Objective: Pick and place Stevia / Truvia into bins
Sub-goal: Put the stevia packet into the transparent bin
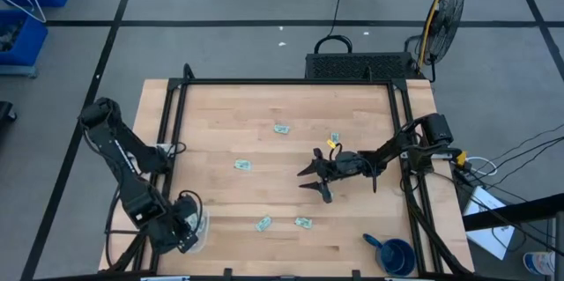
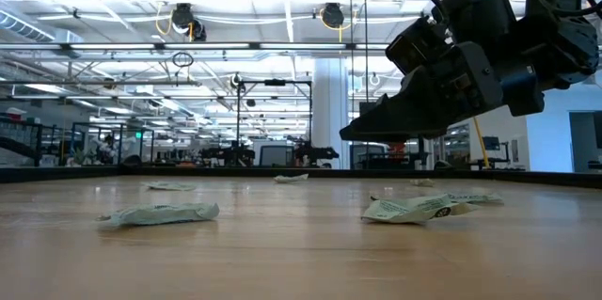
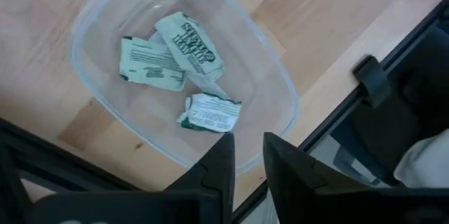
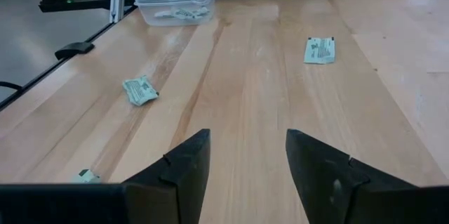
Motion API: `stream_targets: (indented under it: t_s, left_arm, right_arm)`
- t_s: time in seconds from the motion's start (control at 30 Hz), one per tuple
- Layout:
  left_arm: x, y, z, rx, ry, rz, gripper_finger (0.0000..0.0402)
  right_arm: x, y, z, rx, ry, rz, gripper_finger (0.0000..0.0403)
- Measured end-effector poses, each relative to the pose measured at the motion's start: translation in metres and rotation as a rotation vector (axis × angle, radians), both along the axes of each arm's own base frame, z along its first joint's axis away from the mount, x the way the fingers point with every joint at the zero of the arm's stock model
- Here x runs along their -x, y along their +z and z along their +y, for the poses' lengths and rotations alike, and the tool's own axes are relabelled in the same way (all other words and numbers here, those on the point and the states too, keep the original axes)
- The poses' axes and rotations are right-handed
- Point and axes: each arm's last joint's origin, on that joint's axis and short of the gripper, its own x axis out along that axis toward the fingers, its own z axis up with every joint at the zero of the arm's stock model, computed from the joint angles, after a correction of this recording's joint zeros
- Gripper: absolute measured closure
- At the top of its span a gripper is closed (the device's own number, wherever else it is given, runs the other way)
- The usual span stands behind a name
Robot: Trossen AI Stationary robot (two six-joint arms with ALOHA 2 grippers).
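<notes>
Right claw (image 1: 310, 178) is positioned over the middle of the worktop (image 1: 264, 105), raised clear of the surface, with fingers partly open and nothing between them; the right wrist view confirms a moderate gap between the two dark fingers (image 4: 184, 164).

Left claw (image 1: 189, 224) sits at the near left corner of the worktop, directly above the clear bin (image 3: 280, 101). Its fingers (image 3: 216, 171) stand close together with only a narrow gap, and nothing is held.

The bin is a see-through, rounded-rectangular tub resting on the wood beside the dark frame rail. It contains three sachets (image 3: 189, 45): pale green and white paper, printed, somewhat creased. Two overlap at one end and the third (the smallest-looking, crumpled) lies apart from them nearer the rim.

Loose sachets remain on the worktop in the high view: one at far centre (image 1: 281, 129), one near the right arm's wrist (image 1: 335, 138), one left of centre (image 1: 242, 166), and two side by side toward the near edge (image 1: 263, 224) (image 1: 303, 222). All lie flat and well apart from the bin. In the low view the nearest ones appear rumpled rather than crisp.

A dark blue cup (image 1: 394, 255) with a handle stands at the near right corner.
</notes>
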Motion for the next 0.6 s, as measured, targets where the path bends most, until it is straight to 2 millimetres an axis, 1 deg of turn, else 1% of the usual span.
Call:
stream_targets:
  t_s: [0.13,0.33,0.47,0.6]
  left_arm:
    - [-0.001,0.0,0.0,-0.01,-0.007,-0.014,0.0315]
    - [-0.009,0.0,0.006,-0.104,-0.05,-0.142,0.0314]
    - [-0.021,0.0,0.017,-0.206,-0.091,-0.22,0.0314]
    - [-0.035,0.0,0.034,-0.347,-0.156,-0.258,0.0314]
  right_arm:
    - [0.0,0.0,0.0,0.0,0.0,0.0,0.022]
    - [0.0,0.0,0.0,-0.008,-0.002,0.002,0.022]
    - [0.001,0.001,-0.001,-0.038,0.011,0.027,0.022]
    - [0.003,0.01,-0.003,0.034,-0.021,0.108,0.022]
